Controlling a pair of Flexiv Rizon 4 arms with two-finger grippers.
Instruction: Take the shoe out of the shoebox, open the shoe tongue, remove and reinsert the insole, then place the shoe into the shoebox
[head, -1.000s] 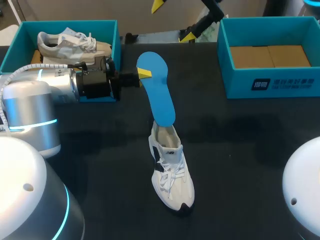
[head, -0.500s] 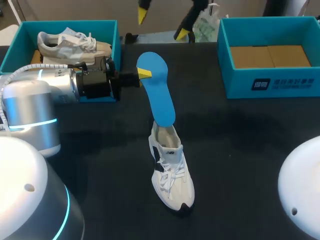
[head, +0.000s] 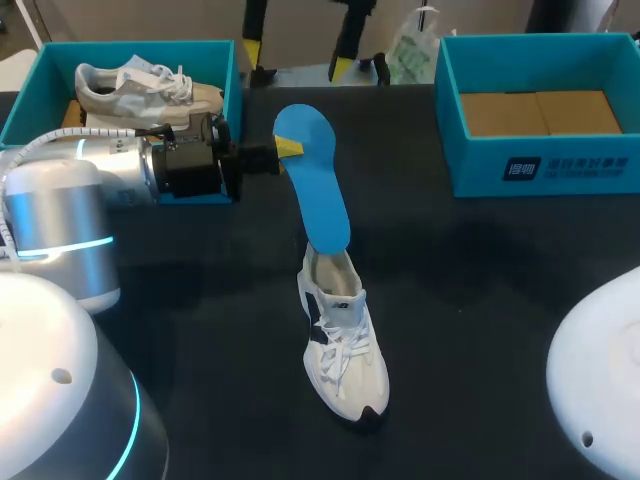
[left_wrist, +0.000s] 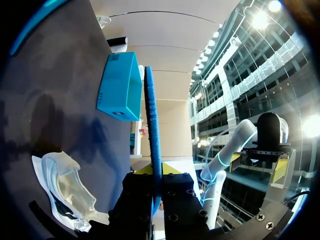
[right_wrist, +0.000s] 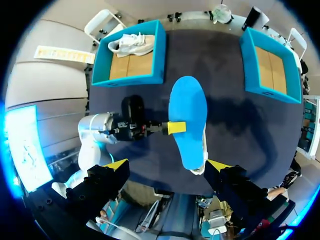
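Left fingers (head: 290, 148) are clamped on the blue insole (head: 318, 195), its lower end at the mouth of the white shoe (head: 345, 350) on the surface (head: 500, 300). Feeding it back likely needs the toe end steered straight along the sole, without buckling. Right fingers (head: 340, 68) hang apart, high.

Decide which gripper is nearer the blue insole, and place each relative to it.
Left. The left gripper has its jaws shut on the insole near its raised end. The right gripper hangs open well above the insole, touching nothing.
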